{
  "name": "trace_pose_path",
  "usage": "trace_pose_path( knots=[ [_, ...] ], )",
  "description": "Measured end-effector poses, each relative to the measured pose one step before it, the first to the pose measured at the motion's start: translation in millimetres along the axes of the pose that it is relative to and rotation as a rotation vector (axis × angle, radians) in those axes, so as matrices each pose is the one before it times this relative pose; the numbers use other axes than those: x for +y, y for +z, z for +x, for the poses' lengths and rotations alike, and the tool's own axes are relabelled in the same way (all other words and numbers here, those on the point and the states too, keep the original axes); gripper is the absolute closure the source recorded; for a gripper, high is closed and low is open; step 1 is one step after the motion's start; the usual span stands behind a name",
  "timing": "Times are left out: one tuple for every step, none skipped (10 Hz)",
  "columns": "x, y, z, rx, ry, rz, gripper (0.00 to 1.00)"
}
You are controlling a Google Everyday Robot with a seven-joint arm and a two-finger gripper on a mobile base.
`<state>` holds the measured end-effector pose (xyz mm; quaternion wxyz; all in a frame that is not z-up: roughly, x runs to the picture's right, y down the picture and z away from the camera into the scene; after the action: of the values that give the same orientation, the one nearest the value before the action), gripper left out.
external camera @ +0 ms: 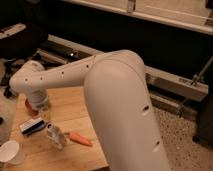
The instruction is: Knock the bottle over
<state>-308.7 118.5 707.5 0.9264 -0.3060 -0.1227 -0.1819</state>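
The small clear bottle (pixel 56 135) with a white cap stands on the wooden table (pixel 75 107), leaning slightly, near the front left. An orange carrot (pixel 80 139) lies just right of it. My white arm (pixel 100 85) reaches left across the table. Its wrist ends in the gripper (pixel 41 104), which hangs over the back left of the table, above and behind the bottle and apart from it. The gripper covers part of a red bowl (pixel 30 107).
A flat black-and-white box (pixel 32 125) lies left of the bottle. A white paper cup (pixel 11 152) stands at the front left corner. An office chair (pixel 15 40) is behind on the left. A dark counter base (pixel 165 45) runs along the back.
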Motion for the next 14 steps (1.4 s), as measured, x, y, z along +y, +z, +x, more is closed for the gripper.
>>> trace_pose_path(
  knots=[
    [5.98,-0.34,-9.18,-0.00750,-0.00965,-0.00203,0.40],
    [5.27,-0.54,-12.88,-0.01204,-0.01412,-0.00050,0.40],
    [4.01,-1.28,-11.63,-0.01706,-0.01096,0.00276,0.40],
    [2.48,-1.06,-7.44,-0.01494,-0.00644,0.00318,0.40],
    [2.40,-0.18,-7.26,-0.01750,-0.00453,0.00167,0.40],
    [5.08,1.42,-7.36,-0.01256,-0.00337,-0.00648,0.40],
    [5.64,2.11,-3.02,-0.00604,0.00380,-0.00930,0.40],
    [7.19,2.64,-2.63,-0.00509,0.00567,-0.01208,0.40],
    [7.23,2.23,-3.00,-0.00357,0.00407,-0.01159,0.40],
    [6.10,1.52,-3.14,-0.00022,0.00179,-0.00720,0.40],
    [5.59,0.85,-1.65,0.00362,0.00205,-0.00441,0.40],
    [4.93,-0.06,-0.33,0.00700,0.00336,-0.00042,0.40],
    [2.97,-1.40,1.38,0.01293,0.00477,0.00842,0.40],
    [1.99,-3.10,3.70,0.01837,0.00625,0.01353,0.40]
  ],
)
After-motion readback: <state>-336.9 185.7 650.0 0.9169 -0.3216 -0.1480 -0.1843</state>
